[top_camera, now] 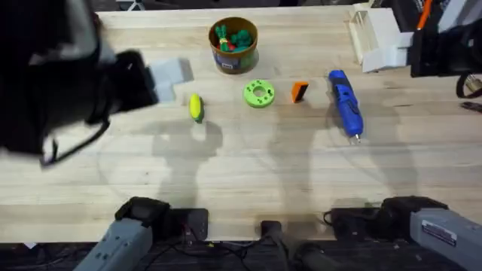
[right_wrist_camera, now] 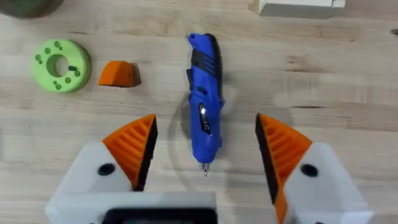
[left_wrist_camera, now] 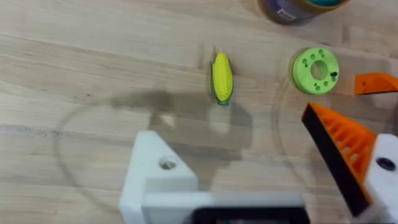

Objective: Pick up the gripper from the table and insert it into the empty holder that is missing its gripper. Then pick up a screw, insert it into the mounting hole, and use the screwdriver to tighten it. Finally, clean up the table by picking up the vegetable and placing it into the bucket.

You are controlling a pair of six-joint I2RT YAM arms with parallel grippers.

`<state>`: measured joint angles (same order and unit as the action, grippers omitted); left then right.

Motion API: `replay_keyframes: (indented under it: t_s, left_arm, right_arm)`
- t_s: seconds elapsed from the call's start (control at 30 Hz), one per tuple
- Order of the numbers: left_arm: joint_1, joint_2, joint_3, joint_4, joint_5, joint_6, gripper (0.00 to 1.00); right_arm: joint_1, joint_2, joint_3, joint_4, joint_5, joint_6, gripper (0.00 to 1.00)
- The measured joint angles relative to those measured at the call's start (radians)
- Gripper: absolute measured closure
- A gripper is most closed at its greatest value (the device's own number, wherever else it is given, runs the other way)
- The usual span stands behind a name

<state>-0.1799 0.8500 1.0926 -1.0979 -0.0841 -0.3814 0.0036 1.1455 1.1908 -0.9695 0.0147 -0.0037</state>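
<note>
The orange ribbed gripper (top_camera: 300,91) lies on the table between a green holed disc (top_camera: 258,93) and the blue screwdriver (top_camera: 345,103). The yellow vegetable (top_camera: 196,107) lies left of the disc, in front of the brown bucket (top_camera: 233,45). My left gripper (left_wrist_camera: 230,132) hovers open above the vegetable (left_wrist_camera: 221,78). One of its fingers is a bare white holder (left_wrist_camera: 155,174) with a mounting hole, and the other carries an orange pad (left_wrist_camera: 336,149). My right gripper (right_wrist_camera: 205,121) stands open over the screwdriver (right_wrist_camera: 205,118), with the loose gripper (right_wrist_camera: 119,73) off to one side.
The bucket holds green and orange toy vegetables. A small dark piece sits on the green disc (right_wrist_camera: 60,65). A white stand (top_camera: 380,38) is at the back right beside the right arm (top_camera: 440,45). The left arm (top_camera: 45,75) looms large at the left.
</note>
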Motion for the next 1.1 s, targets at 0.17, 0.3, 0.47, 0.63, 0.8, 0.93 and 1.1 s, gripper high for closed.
replay_keyframes:
  t_s: [0.17,0.3,0.47,0.63,0.8,0.93,1.1]
  left_arm:
    - [0.0,-0.22,-0.114,0.072,-0.016,0.002,0.015]
    - [0.0,-0.308,-0.164,0.179,-0.028,0.048,0.014]
    - [0.0,-0.316,-0.191,0.235,-0.061,0.139,0.015]
    - [0.0,-0.312,-0.192,0.272,-0.151,0.174,0.016]
    - [0.0,-0.312,-0.192,0.287,-0.207,0.188,0.015]
    - [0.0,-0.312,-0.192,0.248,-0.229,0.192,0.014]
    - [0.0,-0.312,-0.192,0.12,-0.239,0.195,0.014]
  right_arm:
    - [0.0,0.0,0.0,0.0,0.0,0.0,0.107]
    - [0.0,0.0,0.0,0.0,0.0,0.0,0.108]
    - [0.0,0.0,0.0,0.0,0.0,0.0,0.107]
    - [0.0,0.0,0.0,-0.001,0.0,0.0,0.107]
    - [0.0,0.0,0.0,-0.001,0.0,0.0,0.107]
    - [0.0,0.0,0.0,-0.001,0.0,0.0,0.107]
    - [0.0,0.0,0.0,-0.001,0.0,0.0,0.107]
